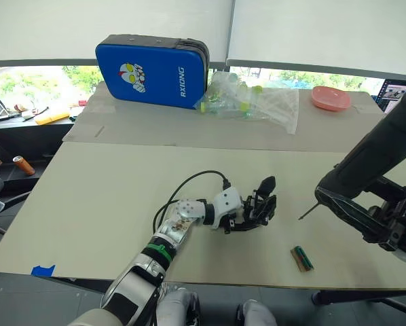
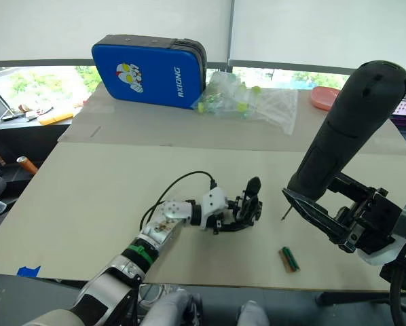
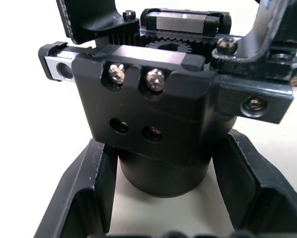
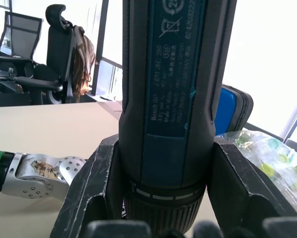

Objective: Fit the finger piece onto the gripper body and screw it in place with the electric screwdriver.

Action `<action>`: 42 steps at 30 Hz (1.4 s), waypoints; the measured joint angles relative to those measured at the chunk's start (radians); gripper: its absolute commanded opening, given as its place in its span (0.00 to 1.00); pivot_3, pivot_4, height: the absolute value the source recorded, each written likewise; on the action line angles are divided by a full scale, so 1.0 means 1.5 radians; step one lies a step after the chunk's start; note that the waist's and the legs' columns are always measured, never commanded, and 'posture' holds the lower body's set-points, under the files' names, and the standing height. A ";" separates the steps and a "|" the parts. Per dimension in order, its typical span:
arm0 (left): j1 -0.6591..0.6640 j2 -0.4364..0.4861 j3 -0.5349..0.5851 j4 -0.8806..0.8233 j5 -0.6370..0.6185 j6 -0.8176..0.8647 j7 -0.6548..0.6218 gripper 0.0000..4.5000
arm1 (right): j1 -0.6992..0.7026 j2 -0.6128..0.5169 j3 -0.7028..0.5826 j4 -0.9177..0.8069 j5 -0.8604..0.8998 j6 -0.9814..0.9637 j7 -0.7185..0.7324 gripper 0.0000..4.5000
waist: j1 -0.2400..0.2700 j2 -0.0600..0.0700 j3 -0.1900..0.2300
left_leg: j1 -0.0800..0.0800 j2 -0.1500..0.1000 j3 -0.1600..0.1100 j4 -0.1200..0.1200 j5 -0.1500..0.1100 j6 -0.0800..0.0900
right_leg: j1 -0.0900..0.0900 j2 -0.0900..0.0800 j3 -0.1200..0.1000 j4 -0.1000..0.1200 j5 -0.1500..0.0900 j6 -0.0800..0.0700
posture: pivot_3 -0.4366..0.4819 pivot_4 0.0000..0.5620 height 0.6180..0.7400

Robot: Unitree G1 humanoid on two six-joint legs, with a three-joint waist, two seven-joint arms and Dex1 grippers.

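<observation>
Left claw (image 1: pixel 252 216) closed around round base of gripper body (image 1: pixel 261 204), near middle of bench (image 1: pixel 108 197); one pointed black finger sticking up from body. Right claw (image 4: pixel 163 198) clamped on electric screwdriver (image 2: pixel 345 132), held above bench, thin metal bit angled down toward gripper body, tip apart from it. Small green-and-brown item (image 1: pixel 301 259) lying on bench near front edge. Finger piece not identifiable as separate part.

Count, head views: 1 gripper body (image 1: pixel 257 207), centre frame; 1 electric screwdriver (image 2: pixel 339 146), right; 1 small green-brown block (image 1: pixel 301 259), lower right; 1 blue case (image 1: pixel 152 71), 1 bag of plastic bottles (image 1: pixel 250 102), 1 pink dish (image 1: pixel 330 99), all upper frame.
</observation>
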 measured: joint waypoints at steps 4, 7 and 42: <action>-0.032 0.004 0.004 0.053 -0.005 -0.031 -0.038 0.50 | 0.016 0.006 -0.014 -0.006 0.000 0.000 0.004 0.43 | -0.001 0.000 0.000 | 0.000 0.000 0.000 0.000 0.000 0.000 | 0.000 0.000 0.000 0.000 0.000 0.000 | 0.48 0.27 1.00; -0.069 0.007 0.008 0.108 -0.007 -0.063 -0.082 0.50 | 0.029 0.011 -0.015 -0.012 0.000 0.000 0.007 0.43 | -0.004 0.000 0.000 | 0.000 0.000 0.000 0.000 0.000 0.000 | -0.001 0.000 0.000 0.000 0.000 0.000 | 0.48 0.27 1.00; 0.058 0.041 0.048 -0.091 -0.001 0.027 -0.046 0.99 | 0.032 0.021 -0.010 -0.016 0.000 0.000 0.007 0.43 | -0.006 -0.003 0.002 | 0.000 0.000 0.000 0.000 0.002 -0.004 | 0.000 0.000 0.000 0.000 0.000 0.000 | 0.48 0.27 1.00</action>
